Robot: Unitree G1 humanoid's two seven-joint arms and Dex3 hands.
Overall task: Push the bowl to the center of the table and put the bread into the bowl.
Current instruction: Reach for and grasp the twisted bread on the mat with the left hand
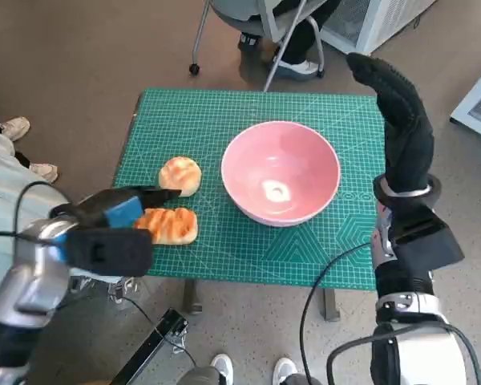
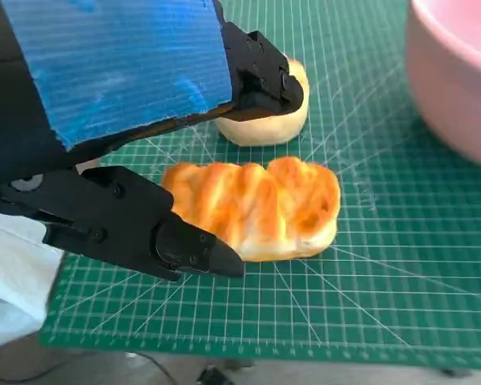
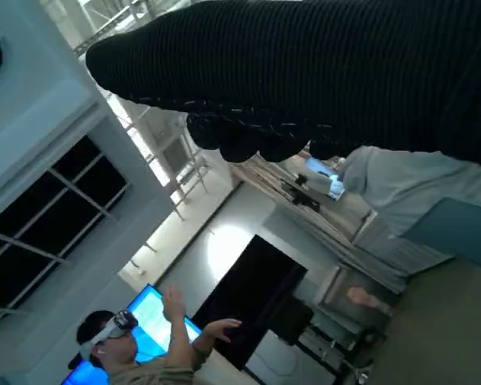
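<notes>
A pink bowl point(image 1: 280, 172) stands upright and empty, just beside the raised right hand point(image 1: 397, 112), on its inner side. A long golden, ridged bread point(image 2: 260, 205) lies flat between the spread fingers of the left hand point(image 1: 112, 228). A round pale roll point(image 1: 180, 175) lies just past that hand's fingertips.

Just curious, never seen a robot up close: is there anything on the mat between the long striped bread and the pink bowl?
No. In the left wrist view, only bare green mat lies between the striped bread and the bowl.
</notes>
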